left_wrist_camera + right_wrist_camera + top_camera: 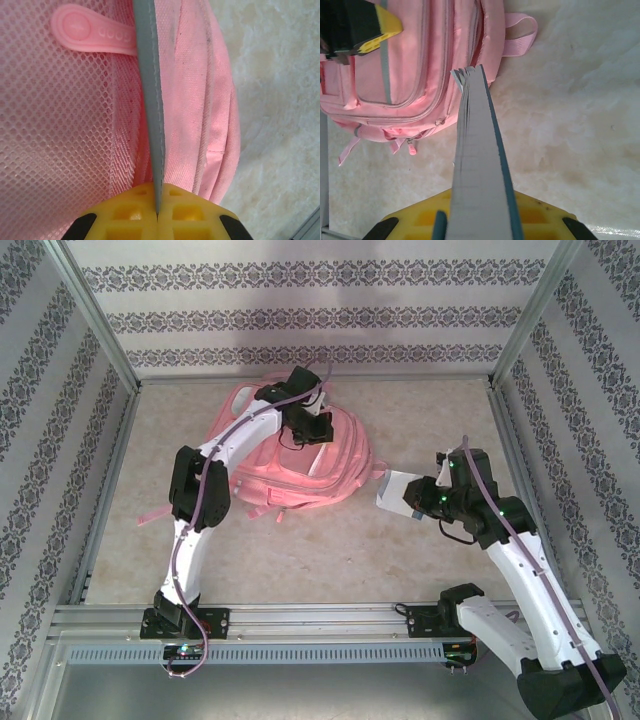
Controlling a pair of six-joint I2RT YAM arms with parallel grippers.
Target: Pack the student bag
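The pink student bag (300, 465) lies flat in the middle of the table, toward the back. My left gripper (306, 426) hovers over its top part, its yellow jaws shut on a thin grey trim edge (150, 95) of the student bag (200, 100), with pink mesh and a pink zip tab (82, 30) beside it. To the right of the bag, my right gripper (424, 498) is shut on a thin book (396, 490). The book (477, 150) shows edge-on, grey pages and teal cover, with its far end pointing at the bag (420, 70). The right gripper (479, 226) holds the book off the table.
Pink straps (155, 518) trail left of the bag, and a strap loop (520, 35) lies at its right side. Beige tabletop (330, 560) stretches between bag and arm bases. Metal frame posts and patterned walls close in the sides and back.
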